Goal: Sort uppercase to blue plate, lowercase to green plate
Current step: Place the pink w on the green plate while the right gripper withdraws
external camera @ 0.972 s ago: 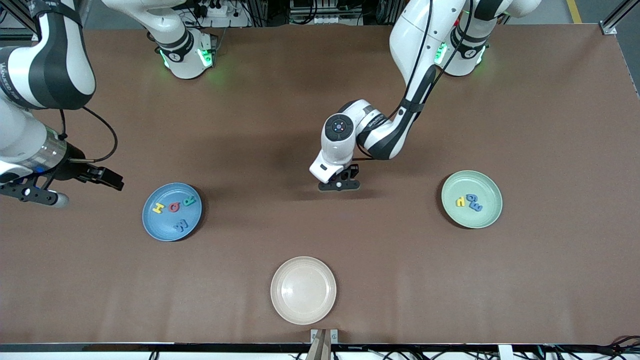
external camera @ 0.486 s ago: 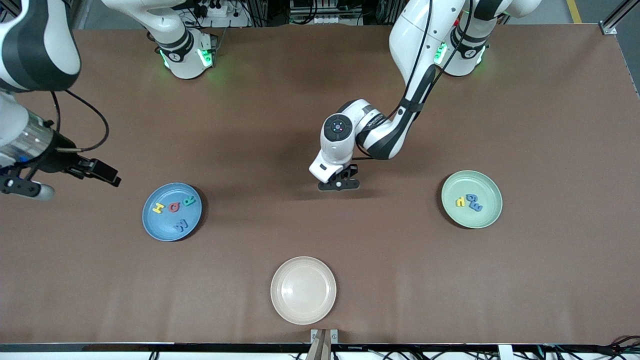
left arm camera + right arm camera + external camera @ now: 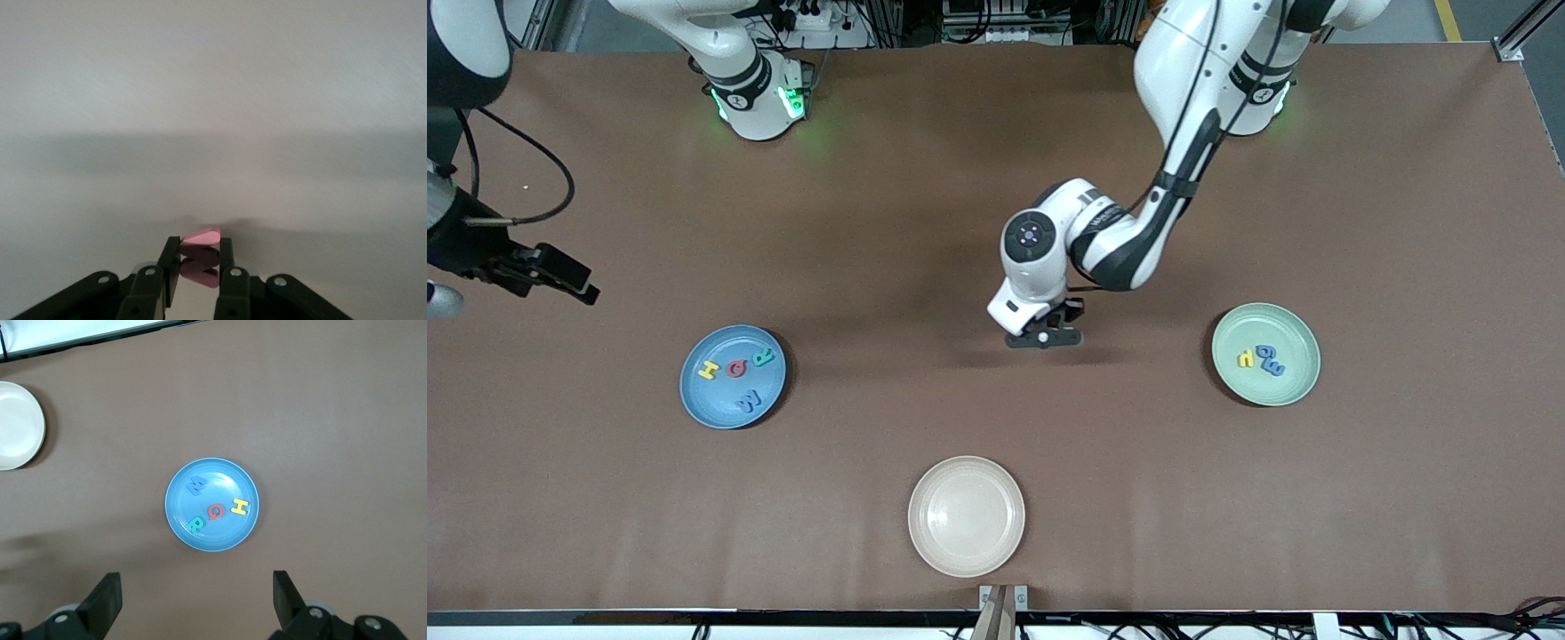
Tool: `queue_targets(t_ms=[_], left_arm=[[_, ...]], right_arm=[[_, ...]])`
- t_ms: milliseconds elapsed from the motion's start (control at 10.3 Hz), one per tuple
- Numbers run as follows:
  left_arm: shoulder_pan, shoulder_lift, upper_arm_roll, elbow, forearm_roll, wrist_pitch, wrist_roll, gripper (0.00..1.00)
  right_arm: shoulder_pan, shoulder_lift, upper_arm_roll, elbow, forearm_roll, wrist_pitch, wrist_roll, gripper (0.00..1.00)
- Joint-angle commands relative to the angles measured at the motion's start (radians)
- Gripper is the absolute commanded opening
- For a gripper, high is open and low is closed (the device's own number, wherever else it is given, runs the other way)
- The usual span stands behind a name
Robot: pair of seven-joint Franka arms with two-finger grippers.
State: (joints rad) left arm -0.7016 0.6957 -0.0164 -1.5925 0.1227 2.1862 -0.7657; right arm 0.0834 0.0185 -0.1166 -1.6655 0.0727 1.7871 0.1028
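My left gripper point(image 3: 1043, 338) is low over the middle of the table, between the two plates, and shut on a pink lowercase letter point(image 3: 202, 236). In the front view the hand hides this letter. The blue plate point(image 3: 694, 396) holds the uppercase letters: yellow H point(image 3: 708, 370), red Q point(image 3: 736, 367), green R point(image 3: 763, 359) and blue W point(image 3: 749, 400). In the green plate point(image 3: 1254, 329) lie a yellow lowercase letter point(image 3: 1246, 358) and two blue ones point(image 3: 1269, 359). My right gripper point(image 3: 197, 593) hangs open and empty, high up near the blue plate point(image 3: 223, 477), at the right arm's end.
A beige plate point(image 3: 967, 516) sits empty near the table's front edge, nearer to the front camera than both other plates. It also shows in the right wrist view as the beige plate point(image 3: 17, 425).
The left gripper has shut on the pink letter and shifted slightly toward the green plate. The right arm has drawn away from the blue plate toward the table's edge.
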Motion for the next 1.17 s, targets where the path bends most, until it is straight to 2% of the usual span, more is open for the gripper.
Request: queue_targets(t_ms=[0,194,486,680,875,972,1069], left_arm=[[0.178,-0.079,-0.063,-0.018,0.028,-0.081,0.176,0.00],[0.351,-0.126,-0.117,-0.033,0.044,-0.143,0.358,0.00],[0.532,-0.173,-0.123,-0.119,0.044,-0.146,0.621,0.00],[0.620,-0.189,-0.128,-0.174,0.034,-0.141,0.692,0.00],[0.735,-0.202,-0.192,-0.231,0.029,-0.128,0.721,0.01],[0.796,-0.202,-0.241,-0.248,0.028,-0.126,0.720,0.06],[0.845,-0.202,-0.279,-0.253,0.028,-0.126,0.720,0.29]], right_arm=[[-0.008,-0.014,0.009,0.053,-0.054,-0.092,-0.055,1.00],[-0.013,-0.006,0.011,0.091,-0.060,-0.142,-0.069,1.00],[-0.014,-0.014,0.009,0.092,-0.059,-0.161,-0.071,1.00],[-0.014,-0.020,0.009,0.093,-0.057,-0.164,-0.071,1.00],[-0.016,-0.031,0.006,0.101,-0.039,-0.186,-0.077,1.00],[-0.022,-0.035,0.003,0.101,-0.028,-0.186,-0.095,1.00],[-0.028,-0.037,0.003,0.102,-0.024,-0.187,-0.097,1.00]])
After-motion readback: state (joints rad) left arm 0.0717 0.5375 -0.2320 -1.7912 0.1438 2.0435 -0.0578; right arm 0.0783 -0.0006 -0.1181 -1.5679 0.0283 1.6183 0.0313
